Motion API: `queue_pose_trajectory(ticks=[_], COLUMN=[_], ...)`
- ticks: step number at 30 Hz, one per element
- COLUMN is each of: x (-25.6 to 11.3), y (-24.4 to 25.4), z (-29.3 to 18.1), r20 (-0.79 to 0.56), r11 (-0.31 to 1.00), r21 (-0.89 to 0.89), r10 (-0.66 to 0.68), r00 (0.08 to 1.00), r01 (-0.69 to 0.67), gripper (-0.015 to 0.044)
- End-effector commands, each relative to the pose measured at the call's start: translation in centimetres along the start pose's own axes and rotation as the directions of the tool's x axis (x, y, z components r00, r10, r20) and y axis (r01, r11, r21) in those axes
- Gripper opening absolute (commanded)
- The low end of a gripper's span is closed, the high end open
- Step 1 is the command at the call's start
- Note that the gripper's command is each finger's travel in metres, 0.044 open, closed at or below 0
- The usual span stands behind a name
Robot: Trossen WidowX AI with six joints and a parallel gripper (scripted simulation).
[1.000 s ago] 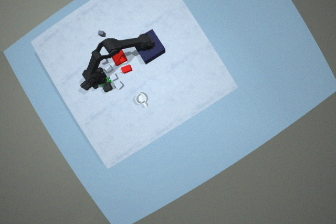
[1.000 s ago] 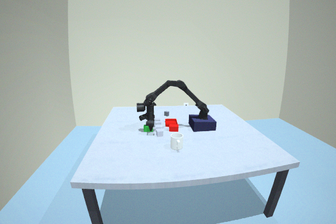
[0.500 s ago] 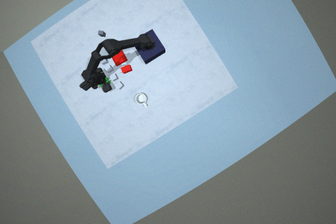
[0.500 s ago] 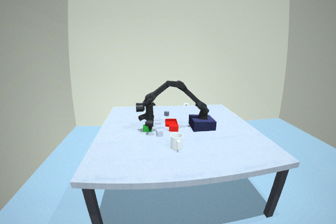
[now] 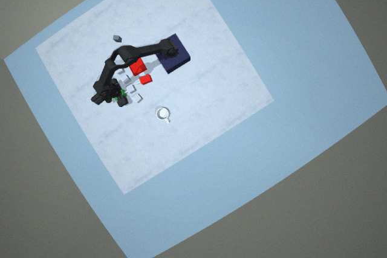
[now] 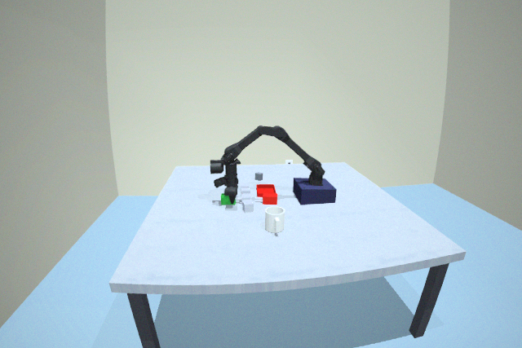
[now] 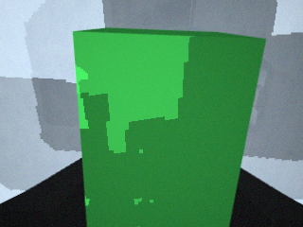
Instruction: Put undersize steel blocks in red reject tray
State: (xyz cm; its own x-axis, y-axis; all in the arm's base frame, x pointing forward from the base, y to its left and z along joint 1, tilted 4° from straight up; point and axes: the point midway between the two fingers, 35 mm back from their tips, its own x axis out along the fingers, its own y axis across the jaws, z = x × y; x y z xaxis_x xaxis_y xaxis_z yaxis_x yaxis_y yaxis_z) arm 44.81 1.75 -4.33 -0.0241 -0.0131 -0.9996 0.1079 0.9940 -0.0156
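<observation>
One green GO gauge (image 5: pixel 124 93) (image 6: pixel 225 199) (image 7: pixel 213 142) is sitting clamped in the end effector (image 5: pixel 120 94) (image 6: pixel 231 198) (image 7: pixel 156 158), folks, held near the counter's (image 5: pixel 187 124) (image 6: pixel 294 260) left edge, exterior view. Pale steel blocks (image 5: pixel 136 97) (image 6: pixel 248 205) are lying just beside it, toward the counter's middle; bores aren't showing, so good vs. undersize: can't tell. Red tray (image 5: pixel 140 72) (image 6: pixel 266 185) is waiting btwn the blocks and the arm's base (image 5: pixel 184 61) (image 6: pixel 320 196), which is standing nearer the right edge. White mug (image 5: pixel 162 113) (image 6: pixel 274 219) is sitting closer to the front edge, out of play. Step in hand's prob. the gauging, w/ sorting still pending AFAICT. Next move's calling for lining the pin up over a bore, lowering straight, watching for full depth vs. a stop; any tilt is risking a false reject.
</observation>
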Motion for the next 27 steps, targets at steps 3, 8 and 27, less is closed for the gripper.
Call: queue_pose_trajectory(ticks=[3, 8, 27], x=[-0.34, -0.35, -0.38], y=[0.00, 0.01, 0.05], z=[0.49, 0.71, 1.38], r20=[0.012, 0.012, 0.013], r11=[1.000, 1.000, 1.000], r21=[-0.005, -0.005, -0.005], r10=[0.000, 0.000, 0.000], r00=[1.000, 1.000, 1.000], r01=[0.001, 0.001, 0.000], gripper=[0.0000, 0.0000, 0.0000])
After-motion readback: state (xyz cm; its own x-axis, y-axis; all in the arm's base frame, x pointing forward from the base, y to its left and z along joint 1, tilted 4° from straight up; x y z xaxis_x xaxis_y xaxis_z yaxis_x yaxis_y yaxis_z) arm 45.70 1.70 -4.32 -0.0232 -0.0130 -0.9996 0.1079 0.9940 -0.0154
